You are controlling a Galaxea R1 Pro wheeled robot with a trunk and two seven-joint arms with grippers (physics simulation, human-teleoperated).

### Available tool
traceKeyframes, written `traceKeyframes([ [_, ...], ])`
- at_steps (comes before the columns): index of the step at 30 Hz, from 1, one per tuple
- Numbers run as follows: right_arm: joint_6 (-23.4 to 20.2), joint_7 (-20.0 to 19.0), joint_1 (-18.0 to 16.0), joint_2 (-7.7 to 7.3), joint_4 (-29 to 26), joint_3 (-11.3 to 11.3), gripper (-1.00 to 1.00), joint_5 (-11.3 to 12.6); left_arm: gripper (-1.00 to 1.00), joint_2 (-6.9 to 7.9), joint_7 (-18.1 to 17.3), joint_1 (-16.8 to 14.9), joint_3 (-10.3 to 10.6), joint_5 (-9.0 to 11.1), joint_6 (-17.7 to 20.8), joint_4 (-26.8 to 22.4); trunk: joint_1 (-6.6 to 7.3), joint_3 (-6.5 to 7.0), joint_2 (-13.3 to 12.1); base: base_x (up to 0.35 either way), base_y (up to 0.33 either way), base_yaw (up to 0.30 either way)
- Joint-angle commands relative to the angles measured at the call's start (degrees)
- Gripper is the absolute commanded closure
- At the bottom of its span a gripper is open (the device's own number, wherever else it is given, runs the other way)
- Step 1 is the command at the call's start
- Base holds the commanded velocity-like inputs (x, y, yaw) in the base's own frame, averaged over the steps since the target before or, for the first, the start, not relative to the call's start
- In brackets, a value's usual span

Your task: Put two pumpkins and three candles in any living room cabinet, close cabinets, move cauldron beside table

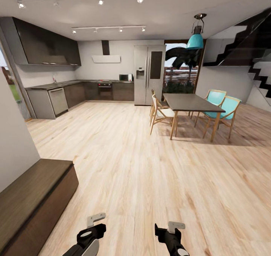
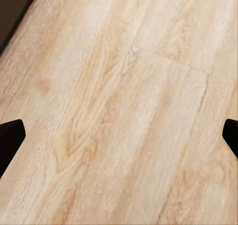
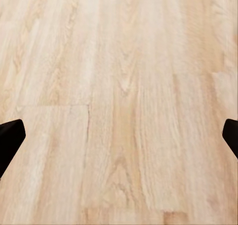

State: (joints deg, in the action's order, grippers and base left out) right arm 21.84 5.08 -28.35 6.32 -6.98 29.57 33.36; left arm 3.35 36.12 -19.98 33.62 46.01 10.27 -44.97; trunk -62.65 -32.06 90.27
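Head view: high and forward-facing, tilted slightly down across the pale wood floor [image 1: 124,181] toward a far kitchen and dining table [image 1: 191,102]. Both wrist views: close above that same floor [image 2: 124,111] [image 3: 124,101], aimed straight down at the planks between spread fingertips [image 2: 10,140] [image 3: 10,140].

**Both arms low, jaws wide apart**

The left gripper [image 2: 119,140] and right gripper [image 3: 119,140] hang empty, each with black fingertips spread to 3 and 9 o'clock. From the head, both black wrists sit near 6 o'clock, side by side, apart.
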Motion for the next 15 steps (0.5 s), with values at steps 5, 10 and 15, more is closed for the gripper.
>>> traceKeyframes([
  [5,0.1,0.4,0.0,0.01,0.0,0.5,-1.0,0.2,-1.0,0.08,0.4,-0.1,0.3,0.2,0.2,-0.1,-0.03,-0.06,0.0,0.332,0.0,0.0],
  [10,0.1,0.4,0.0,0.01,0.0,0.5,-1.0,0.2,-1.0,0.08,0.4,-0.1,0.3,0.2,0.2,-0.1,-0.03,-0.06,0.0,0.331,0.0,0.0],
  [15,0.1,0.4,0.0,0.03,0.0,0.5,-1.0,0.2,-1.0,0.09,0.4,-0.1,0.3,0.2,0.2,-0.1,-0.03,-0.06,0.0,0.332,0.0,0.0],
])
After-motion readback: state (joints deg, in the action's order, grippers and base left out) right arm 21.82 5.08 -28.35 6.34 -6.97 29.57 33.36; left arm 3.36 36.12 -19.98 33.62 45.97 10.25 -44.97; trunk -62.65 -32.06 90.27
